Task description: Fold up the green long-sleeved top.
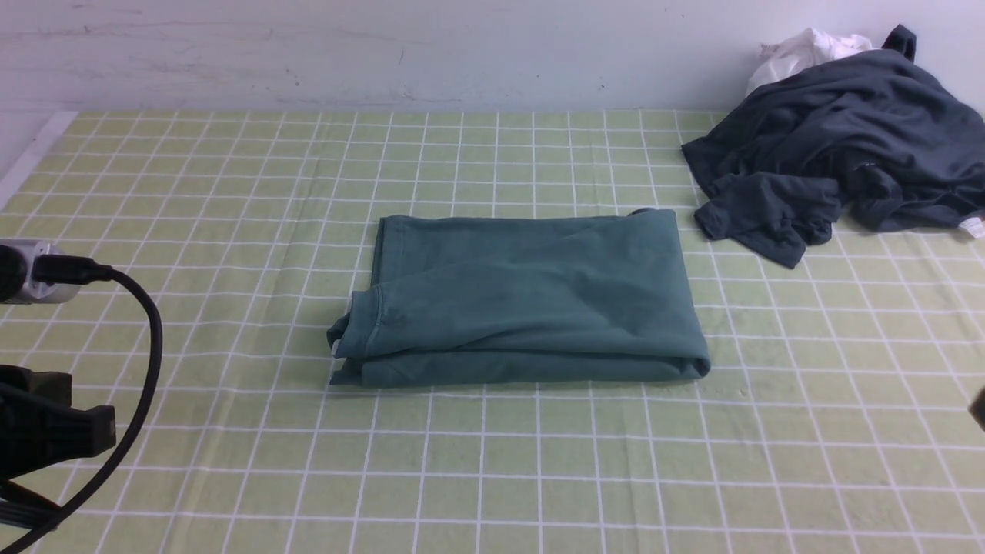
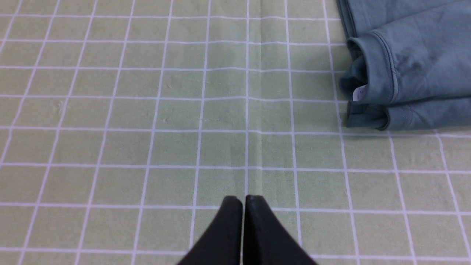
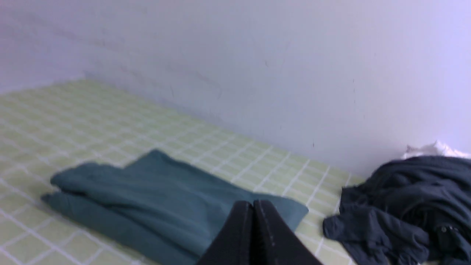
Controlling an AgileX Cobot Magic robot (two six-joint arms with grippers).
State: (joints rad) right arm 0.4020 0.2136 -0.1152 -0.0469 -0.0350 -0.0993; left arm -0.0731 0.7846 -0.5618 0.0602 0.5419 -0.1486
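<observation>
The green long-sleeved top (image 1: 531, 296) lies folded into a flat rectangle in the middle of the checked cloth, its neck edge and white label at its left end (image 2: 379, 84). My left gripper (image 2: 243, 198) is shut and empty, hovering over bare cloth to the left of the top. The left arm shows only at the front view's left edge (image 1: 46, 431). My right gripper (image 3: 253, 203) is shut with nothing in it, raised to the right of the top (image 3: 154, 198) and apart from it. In the front view only a dark sliver of it (image 1: 979, 408) shows at the right edge.
A crumpled dark charcoal-grey garment (image 1: 839, 161) lies at the back right, with a small white cloth (image 1: 804, 50) behind it against the wall. The green checked tablecloth (image 1: 539, 477) covers the table. A white wall (image 1: 385, 54) bounds the far side.
</observation>
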